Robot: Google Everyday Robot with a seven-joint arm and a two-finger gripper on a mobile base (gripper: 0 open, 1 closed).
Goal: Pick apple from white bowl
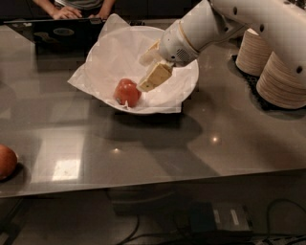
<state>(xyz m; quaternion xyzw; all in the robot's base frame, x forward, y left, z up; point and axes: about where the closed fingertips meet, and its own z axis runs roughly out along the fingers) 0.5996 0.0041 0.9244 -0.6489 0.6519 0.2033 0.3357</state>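
White bowl point(193, 80) holds one apple point(127, 92) beside pincer point(143, 74).

The gripper point(154, 76) hangs in the white bowl point(192, 85), just right of the apple point(126, 92). The arm point(205, 28) above it covers the bowl's far right rim and runs off the top and right edges. A round fruit point(6, 161) is cut by the left edge, the stacked paper bowls point(282, 81) by the right, and a person's hands point(67, 12) by the top.
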